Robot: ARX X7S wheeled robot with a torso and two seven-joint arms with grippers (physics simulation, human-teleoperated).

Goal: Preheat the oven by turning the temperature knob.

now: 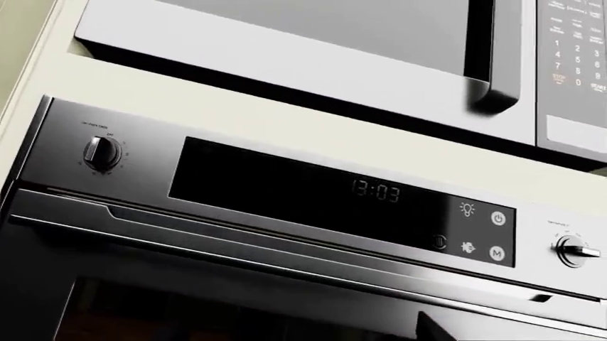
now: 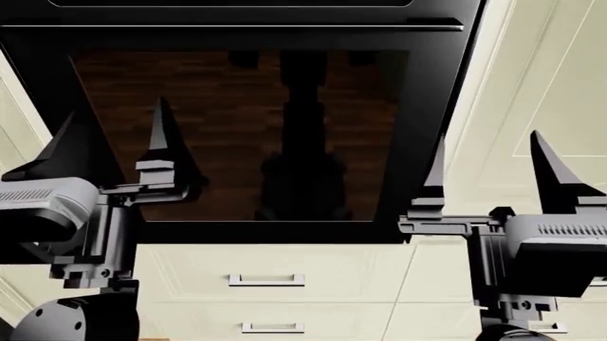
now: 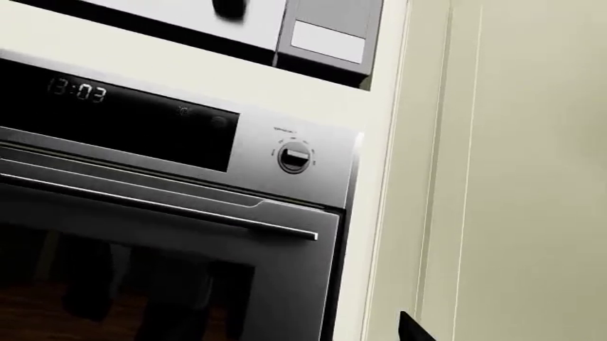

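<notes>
Both grippers, left (image 2: 124, 145) and right (image 2: 488, 167), spread and empty, raised facing oven (image 2: 427, 106) to approach right knob (image 3: 294, 157)

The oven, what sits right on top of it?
Above the oven, past a cream strip, sits a microwave with a keypad. Its upper part is out of frame. The oven's inside stays hidden behind dark reflective glass.
</notes>
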